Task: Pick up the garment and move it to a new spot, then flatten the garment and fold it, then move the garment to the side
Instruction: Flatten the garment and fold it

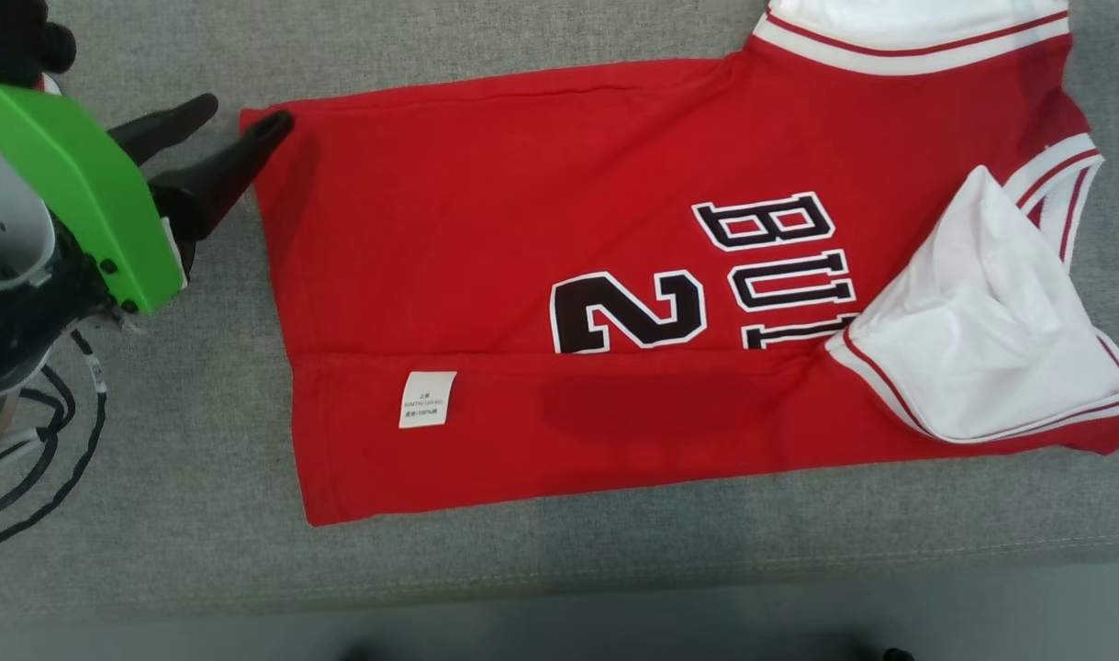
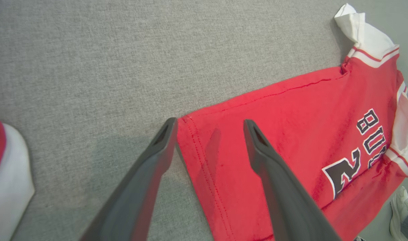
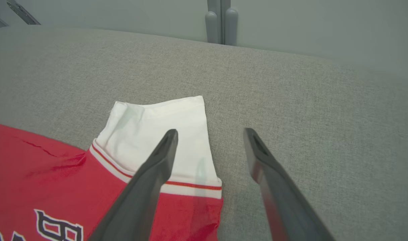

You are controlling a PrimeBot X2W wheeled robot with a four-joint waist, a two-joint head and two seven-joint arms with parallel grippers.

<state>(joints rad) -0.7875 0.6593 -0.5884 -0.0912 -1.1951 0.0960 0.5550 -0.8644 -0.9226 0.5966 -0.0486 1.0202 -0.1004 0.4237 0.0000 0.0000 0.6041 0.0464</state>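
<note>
One garment (image 1: 522, 229) on grey cloth surface (image 1: 201, 514); left tool (image 2: 209, 123), right tool (image 3: 209, 132) spread; pale wall (image 3: 307, 23)

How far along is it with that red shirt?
Done: the shirt lies flat on the grey cushion, near edge and one white sleeve folded over. In hand: nothing; left gripper and right gripper hang open at its ends. Left: more folds, then moving it aside.
</note>
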